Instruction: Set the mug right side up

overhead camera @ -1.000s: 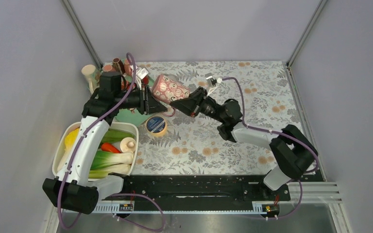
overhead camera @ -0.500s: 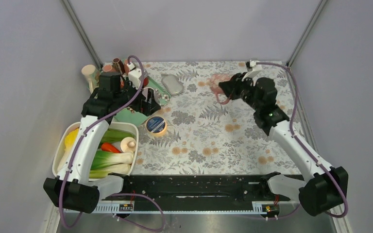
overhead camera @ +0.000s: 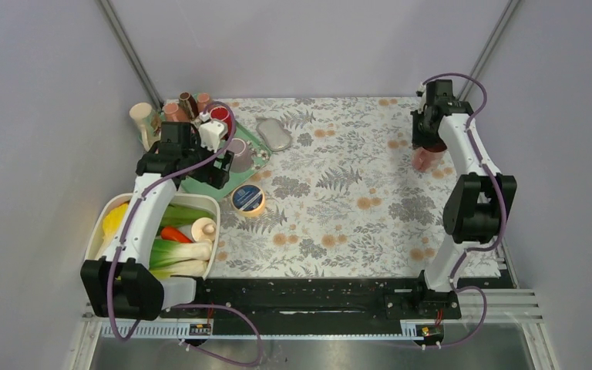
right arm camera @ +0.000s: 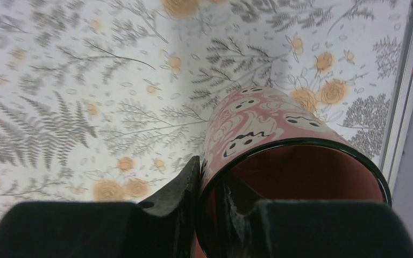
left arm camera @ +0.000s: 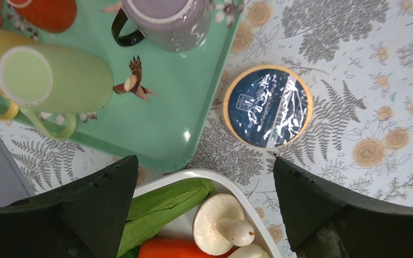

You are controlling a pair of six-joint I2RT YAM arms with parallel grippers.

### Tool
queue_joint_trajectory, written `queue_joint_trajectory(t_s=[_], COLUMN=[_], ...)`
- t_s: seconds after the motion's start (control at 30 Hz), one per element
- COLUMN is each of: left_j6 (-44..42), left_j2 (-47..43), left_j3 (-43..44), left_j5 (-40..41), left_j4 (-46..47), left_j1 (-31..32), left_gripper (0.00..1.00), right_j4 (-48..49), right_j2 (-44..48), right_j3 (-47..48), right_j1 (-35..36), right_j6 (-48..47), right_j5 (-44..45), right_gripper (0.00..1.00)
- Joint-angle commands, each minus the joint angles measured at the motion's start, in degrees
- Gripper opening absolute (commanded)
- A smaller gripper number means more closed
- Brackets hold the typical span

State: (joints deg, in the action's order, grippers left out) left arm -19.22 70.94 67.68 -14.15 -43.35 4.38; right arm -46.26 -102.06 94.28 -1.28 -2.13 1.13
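Observation:
The mug (overhead camera: 425, 159) is pink with black-and-white faces and a dark rim. It hangs by the table's right edge with its mouth turned up toward the wrist camera. My right gripper (overhead camera: 428, 140) is shut on the mug's (right arm camera: 263, 126) wall, one finger (right arm camera: 183, 185) outside and the other inside the rim. Whether its base touches the cloth I cannot tell. My left gripper (overhead camera: 219, 165) stands wide open with nothing in it. In the left wrist view my left gripper (left arm camera: 204, 161) hovers over the green tray's corner and the basket's rim.
A green tray (left arm camera: 156, 118) holds a purple mug (left arm camera: 166, 19) and a green mug (left arm camera: 59, 80). A round blue-lidded tin (overhead camera: 247, 198) lies beside it. A white basket (overhead camera: 99, 223) of vegetables sits at front left. A grey oval object (overhead camera: 275, 134) lies at the back. The metal rail (right arm camera: 403, 102) runs close to the pink mug.
My right arm swung the mug from the middle-left across to the right edge. My left gripper opened wide and drew back over the tray.

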Motion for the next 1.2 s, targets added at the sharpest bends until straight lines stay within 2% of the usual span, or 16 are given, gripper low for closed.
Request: queue_joint_trajectory(t_s=[0.0,0.27,0.47,0.57,0.7,0.77,0.93,1.07,1.17], left_j6=[-3.4,-4.2,-4.2,-4.3,-4.2,-4.1,-3.8,-3.7,-3.7], left_j2=[1.5,3.3,4.8,5.0,5.3,5.4,6.8,7.8,8.4], left_j3=[-1.2,-2.9,-3.0,-3.0,-3.3,-3.5,-2.8,-2.1,-1.6], left_j5=[2.7,3.4,4.1,4.4,5.5,5.6,4.8,4.5,3.9], left_j4=[0.8,2.2,2.9,3.1,4.2,4.9,4.9,4.9,4.9], left_j1=[-1.3,-2.0,-2.0,-2.1,-2.1,-2.1,-2.1,-2.1,-2.1], left_gripper=[0.99,0.99,0.99,0.99,0.99,0.99,0.99,0.99,0.99], right_j4=[-7.0,-8.0,-1.1,-3.7,-15.3,-16.4,-6.9,-9.5,-8.7], right_j2=[-5.6,-14.7,-20.0,-26.6,-40.6,-44.1,-41.2,-44.1,-43.5], right_j3=[9.0,15.3,21.3,31.0,54.9,61.4,52.8,57.4,55.4], right_j1=[-2.5,-4.8,-5.5,-5.6,-5.8,-5.9,-6.5,-6.5,-6.6], right_j6=[-4.1,-5.4,-7.9,-9.2,-10.3,-10.8,-10.3,-10.3,-10.7], right_j5=[4.9,3.4,1.5,1.4,0.8,0.6,-3.1,-3.2,-3.5], right_gripper=[0.0,0.0,0.0,0.0,0.0,0.0,0.0,0.0,0.0])
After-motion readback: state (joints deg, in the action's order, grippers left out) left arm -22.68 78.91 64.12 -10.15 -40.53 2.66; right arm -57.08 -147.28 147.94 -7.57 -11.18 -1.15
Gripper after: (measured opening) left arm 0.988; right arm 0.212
